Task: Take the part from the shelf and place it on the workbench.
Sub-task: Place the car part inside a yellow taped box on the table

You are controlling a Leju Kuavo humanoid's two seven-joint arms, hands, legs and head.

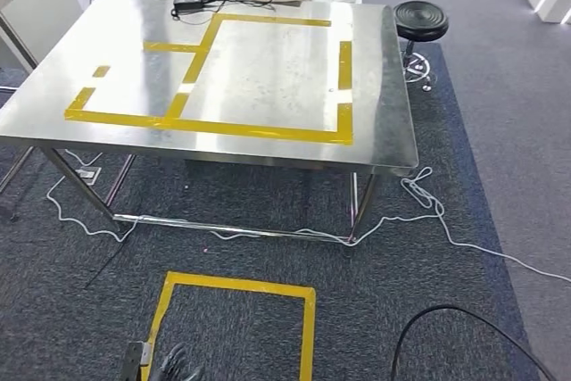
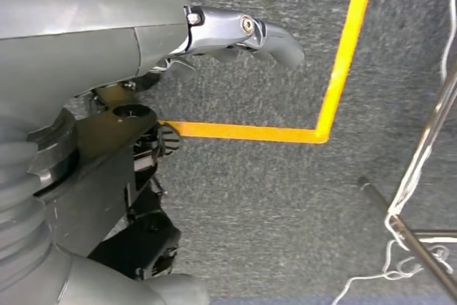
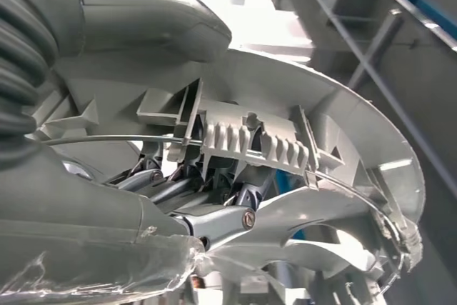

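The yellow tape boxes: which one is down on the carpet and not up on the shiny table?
The single yellow square on the grey carpet, in front of the metal table. The other outlines are stuck on the tabletop and joined together.

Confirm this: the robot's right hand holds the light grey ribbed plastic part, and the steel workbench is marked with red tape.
Not quite. The tape on the steel workbench is yellow, not red, as the head view shows. The rest stands: in the right wrist view the right hand grips the light grey ribbed plastic part.
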